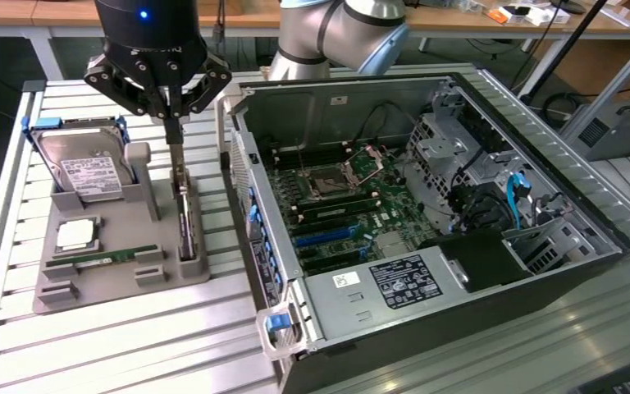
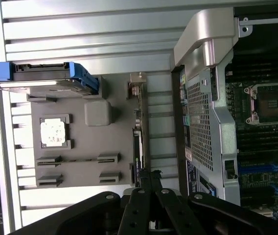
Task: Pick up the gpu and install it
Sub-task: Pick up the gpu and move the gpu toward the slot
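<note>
The gripper [image 1: 174, 148] hangs over the gray tray [image 1: 129, 246] on the slatted table [image 1: 129, 345], with its fingers pressed narrow together on the top edge of the graphics card [image 1: 188, 226]. The card stands on its edge in a slot of the tray, on the side nearest to the open computer case [image 1: 326, 287]. In the wrist view the fingertips [image 2: 146, 175] meet at one end of the card [image 2: 138, 127]. A hard drive [image 1: 91, 172] leans in the same tray, well apart from the card.
</note>
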Action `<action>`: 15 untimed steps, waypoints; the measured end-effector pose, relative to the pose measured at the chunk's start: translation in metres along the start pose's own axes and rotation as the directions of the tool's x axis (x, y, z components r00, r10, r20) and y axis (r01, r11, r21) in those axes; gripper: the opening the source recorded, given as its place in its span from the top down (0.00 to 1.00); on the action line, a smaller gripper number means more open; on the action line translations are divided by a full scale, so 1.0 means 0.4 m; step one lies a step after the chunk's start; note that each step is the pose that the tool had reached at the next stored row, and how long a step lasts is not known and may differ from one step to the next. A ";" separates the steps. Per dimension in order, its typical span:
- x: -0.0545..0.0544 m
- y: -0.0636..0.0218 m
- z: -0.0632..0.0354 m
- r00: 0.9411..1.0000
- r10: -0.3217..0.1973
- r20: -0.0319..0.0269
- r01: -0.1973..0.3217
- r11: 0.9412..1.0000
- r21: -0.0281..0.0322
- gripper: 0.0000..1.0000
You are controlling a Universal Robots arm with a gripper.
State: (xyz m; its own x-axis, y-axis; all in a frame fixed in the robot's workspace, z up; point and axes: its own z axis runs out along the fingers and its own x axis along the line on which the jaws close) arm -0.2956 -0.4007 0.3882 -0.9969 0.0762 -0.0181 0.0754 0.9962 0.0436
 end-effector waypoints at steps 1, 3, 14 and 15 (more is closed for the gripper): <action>0.000 0.000 0.000 1.000 0.000 0.000 0.000 1.000 0.000 0.89; 0.000 0.000 0.000 1.000 0.000 0.000 0.000 1.000 0.000 0.89; 0.000 0.000 0.000 1.000 0.000 0.000 0.000 1.000 0.000 0.64; 0.000 0.000 0.000 1.000 0.000 0.000 0.000 1.000 0.000 0.64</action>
State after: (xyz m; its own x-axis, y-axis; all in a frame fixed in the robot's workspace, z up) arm -0.2957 -0.4007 0.3882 -0.9969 0.0762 -0.0182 0.0754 0.9962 0.0436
